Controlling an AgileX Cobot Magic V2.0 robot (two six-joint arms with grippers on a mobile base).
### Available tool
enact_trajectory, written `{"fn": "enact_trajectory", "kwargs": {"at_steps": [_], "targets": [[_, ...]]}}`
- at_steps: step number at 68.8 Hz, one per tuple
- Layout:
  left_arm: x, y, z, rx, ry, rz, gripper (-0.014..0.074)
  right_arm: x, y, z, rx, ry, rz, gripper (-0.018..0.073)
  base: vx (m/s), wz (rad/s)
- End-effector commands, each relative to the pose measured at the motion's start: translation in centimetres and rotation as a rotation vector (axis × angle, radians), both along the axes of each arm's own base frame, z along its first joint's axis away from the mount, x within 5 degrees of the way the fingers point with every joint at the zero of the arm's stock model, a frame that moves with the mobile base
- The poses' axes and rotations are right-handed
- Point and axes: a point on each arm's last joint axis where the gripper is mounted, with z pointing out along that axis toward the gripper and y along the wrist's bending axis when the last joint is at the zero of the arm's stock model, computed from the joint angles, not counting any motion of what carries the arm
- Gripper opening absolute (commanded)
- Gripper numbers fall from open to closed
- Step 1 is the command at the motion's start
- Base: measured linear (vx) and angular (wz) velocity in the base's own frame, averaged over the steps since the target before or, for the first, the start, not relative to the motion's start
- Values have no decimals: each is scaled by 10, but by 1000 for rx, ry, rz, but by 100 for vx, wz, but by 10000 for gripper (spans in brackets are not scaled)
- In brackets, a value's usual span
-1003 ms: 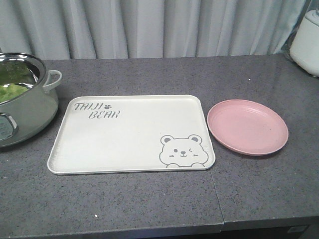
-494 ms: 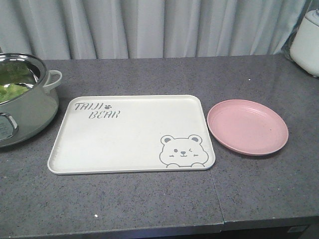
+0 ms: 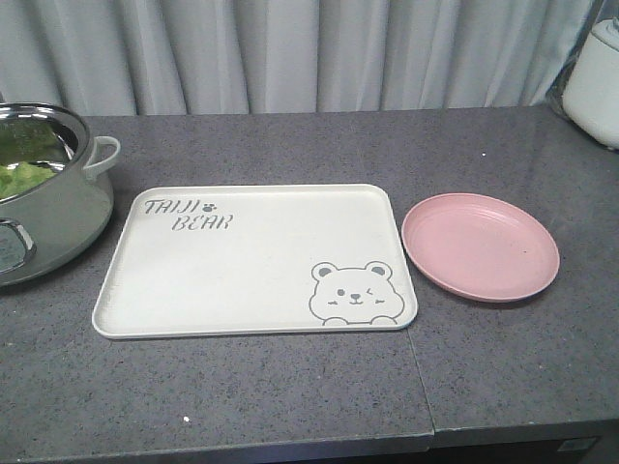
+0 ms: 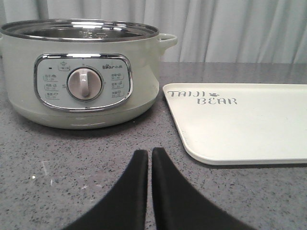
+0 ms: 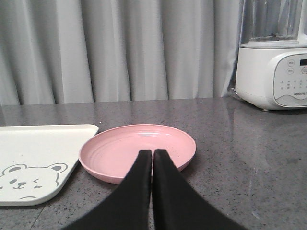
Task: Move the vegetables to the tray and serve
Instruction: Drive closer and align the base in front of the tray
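The cream tray [image 3: 256, 256] with the bear drawing lies flat in the middle of the grey counter, with nothing on it. Green vegetables [image 3: 21, 174] show inside the pot at the far left. My left gripper [image 4: 150, 152] is shut and holds nothing; it hovers low over the counter in front of the pot, with the tray [image 4: 249, 124] to its right. My right gripper [image 5: 152, 152] is also shut and holds nothing, just in front of the pink plate [image 5: 137, 146], with the tray corner [image 5: 38, 143] to its left. Neither gripper appears in the front view.
A pale green electric pot [image 3: 48, 213] with a dial [image 4: 84, 84] stands left of the tray. The bare pink plate [image 3: 481, 245] sits right of the tray. A white appliance [image 3: 595, 82] stands at the back right [image 5: 273, 72]. A curtain hangs behind the counter.
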Motion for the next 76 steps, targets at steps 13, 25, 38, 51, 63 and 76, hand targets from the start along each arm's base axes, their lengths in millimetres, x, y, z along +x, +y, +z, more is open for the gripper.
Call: {"fn": "enact_trajectory", "kwargs": {"at_steps": [13,25,38,51,63,76], "targets": [[0,-1,0,-10,-63,-11,-6,0,0,2,-2,-68,0,-3,0,0],[0,-1,0,-10,-63,-11,-6,0,0,2,-2,-68,0,-3,0,1],[0,-1,0,-10,-63,-11,-6,0,0,2,-2,-68,0,-3,1,6],[0,-1,0,-10,-63,-11,-6,0,0,2,-2,-68,0,-3,2,8],[0,-1,0,-10,-63,-11,-6,0,0,2,-2,-68,0,-3,2,7],[0,-1,0,-10,-63,-11,-6,0,0,2,-2,-68,0,-3,2,6]]}}
